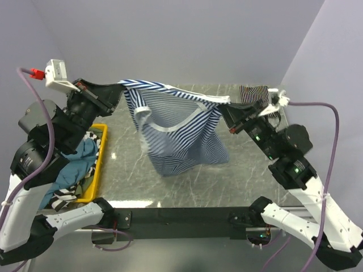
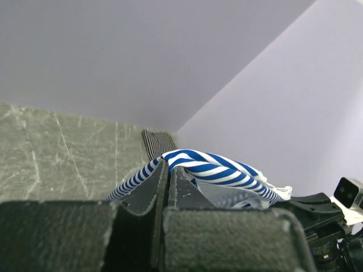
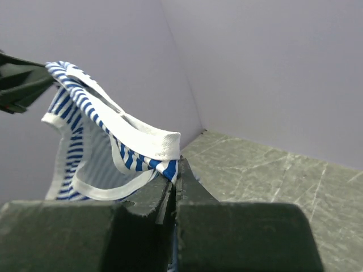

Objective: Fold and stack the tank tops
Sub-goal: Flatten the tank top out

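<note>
Top external, soft blue-striped tank top, marbled table

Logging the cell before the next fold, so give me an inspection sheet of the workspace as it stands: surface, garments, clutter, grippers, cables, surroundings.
Surface: table, grey marbled, glossy.
Job's things: blue-and-white tank top hangs stretched between both grippers above the table; black-and-white tank top lies at the far right corner.
Clutter: yellow bin at the left edge, holding a heap of clothes.
Grippers: left gripper and right gripper each shut on the hanging top's upper edge.
Cables: purple left cable and right cable, both off the fabric.
Surroundings: lavender walls; nothing else seen.
</note>
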Robot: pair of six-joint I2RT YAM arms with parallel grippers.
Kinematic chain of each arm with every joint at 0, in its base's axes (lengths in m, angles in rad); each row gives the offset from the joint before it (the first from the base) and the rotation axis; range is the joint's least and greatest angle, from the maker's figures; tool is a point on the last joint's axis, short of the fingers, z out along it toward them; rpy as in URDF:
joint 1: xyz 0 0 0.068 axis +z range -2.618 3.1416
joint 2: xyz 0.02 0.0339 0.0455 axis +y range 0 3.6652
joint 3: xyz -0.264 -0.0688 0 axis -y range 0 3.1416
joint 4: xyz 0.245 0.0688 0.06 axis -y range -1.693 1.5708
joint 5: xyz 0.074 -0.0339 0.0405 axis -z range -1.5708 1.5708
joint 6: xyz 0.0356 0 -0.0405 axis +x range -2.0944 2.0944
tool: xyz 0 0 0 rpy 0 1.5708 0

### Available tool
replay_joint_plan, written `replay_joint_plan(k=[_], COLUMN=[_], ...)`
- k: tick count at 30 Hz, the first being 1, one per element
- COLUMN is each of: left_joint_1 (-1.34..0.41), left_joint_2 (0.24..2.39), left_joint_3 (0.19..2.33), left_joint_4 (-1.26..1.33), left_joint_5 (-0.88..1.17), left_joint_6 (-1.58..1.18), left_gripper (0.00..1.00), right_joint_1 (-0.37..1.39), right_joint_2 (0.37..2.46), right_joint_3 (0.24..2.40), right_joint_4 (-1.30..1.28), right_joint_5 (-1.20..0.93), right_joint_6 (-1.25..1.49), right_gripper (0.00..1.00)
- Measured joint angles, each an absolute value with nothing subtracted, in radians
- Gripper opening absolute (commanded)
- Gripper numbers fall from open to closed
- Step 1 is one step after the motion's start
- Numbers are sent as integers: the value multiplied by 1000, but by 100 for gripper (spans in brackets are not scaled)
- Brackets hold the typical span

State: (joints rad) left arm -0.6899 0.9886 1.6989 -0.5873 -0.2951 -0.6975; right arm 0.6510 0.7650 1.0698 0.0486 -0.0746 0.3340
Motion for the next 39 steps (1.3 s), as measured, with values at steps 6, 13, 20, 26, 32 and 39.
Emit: replay_joint_plan(k=[6, 13, 20, 26, 32, 39], left_joint_1=[-567, -221, -171, -184, -304, -564], left_joint_2=[1048, 1490, 2088, 1977, 1477, 1294], left_joint_3=[1691, 1571, 1674, 1660, 1402, 1140], left_joint_4=[-542, -272, -233, -357, -415, -598], left_joint_5=[-318, 49, 268, 194, -47, -317], left_joint_6=[-708, -830, -897, -842, -768, -732], left_gripper=[1, 7, 55, 60, 46, 29], right_joint_1=[648, 455, 263, 225, 262, 421], right_joint_2=[999, 1448, 1863, 1880, 1663, 1337], right_joint_3=[1235, 1345, 1492, 1533, 1345, 950], right_joint_4=[-68, -117, -242, -295, -257, -194], right_joint_5=[15, 2, -4, 15, 44, 78], right_joint_6=[278, 316, 414, 447, 486, 538], right_gripper=[0, 0, 38, 61, 61, 61])
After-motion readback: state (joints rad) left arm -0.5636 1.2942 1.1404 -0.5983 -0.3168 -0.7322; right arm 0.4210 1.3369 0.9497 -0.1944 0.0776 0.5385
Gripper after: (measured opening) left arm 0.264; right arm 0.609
